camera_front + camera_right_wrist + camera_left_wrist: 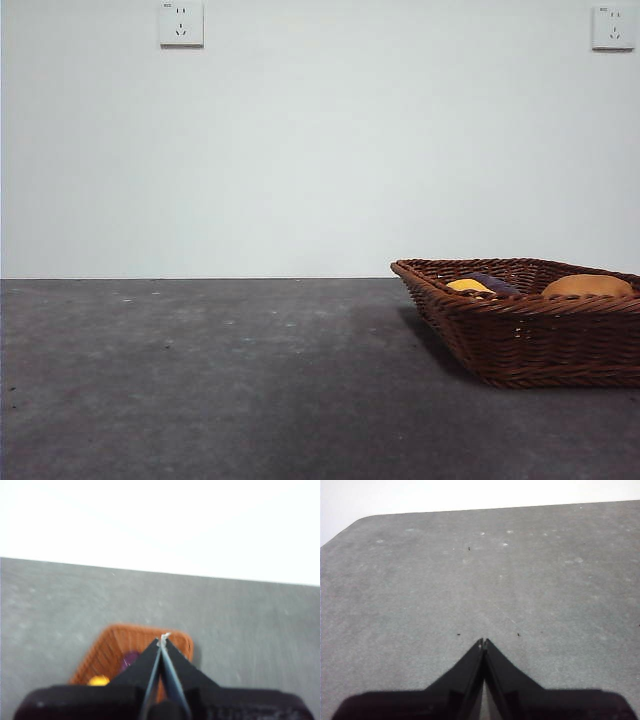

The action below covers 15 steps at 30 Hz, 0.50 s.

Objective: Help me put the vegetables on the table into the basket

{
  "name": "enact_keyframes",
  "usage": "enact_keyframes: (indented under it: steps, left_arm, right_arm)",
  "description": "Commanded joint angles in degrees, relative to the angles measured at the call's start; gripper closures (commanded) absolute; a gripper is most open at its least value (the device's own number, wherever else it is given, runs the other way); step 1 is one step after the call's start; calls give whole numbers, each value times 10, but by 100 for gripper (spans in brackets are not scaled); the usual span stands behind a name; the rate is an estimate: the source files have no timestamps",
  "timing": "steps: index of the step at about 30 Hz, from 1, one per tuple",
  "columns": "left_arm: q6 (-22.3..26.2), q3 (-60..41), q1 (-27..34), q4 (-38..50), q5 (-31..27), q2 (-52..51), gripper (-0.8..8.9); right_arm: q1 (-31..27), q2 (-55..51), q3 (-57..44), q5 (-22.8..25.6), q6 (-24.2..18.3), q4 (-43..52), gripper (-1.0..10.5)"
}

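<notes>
The brown wicker basket sits on the grey table at the right of the front view. Inside it, just above the rim, show the yellow corn, the purple eggplant and the brown potato. My right gripper hangs shut high above the basket, where the eggplant and a bit of the corn peek out beside its jaws. My left gripper is shut with nothing in it, over bare table. Neither arm shows in the front view.
A white wall with two sockets stands behind the table. The table's rounded corner and far edge show in the left wrist view.
</notes>
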Motion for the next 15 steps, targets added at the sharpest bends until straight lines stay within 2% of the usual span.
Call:
enact_keyframes:
  steps: [1, 8, 15]
  left_arm:
    - [-3, -6, 2, 4, 0, 0, 817]
    - [-3, -6, 2, 3, 0, 0, 817]
    - [-3, -6, 2, 3, 0, 0, 817]
  right_arm:
    - [1, -55, -83, 8, 9, 24, 946]
    - [1, -169, -243, 9, 35, 80, 946]
    - [1, -235, -342, 11, 69, 100, 946]
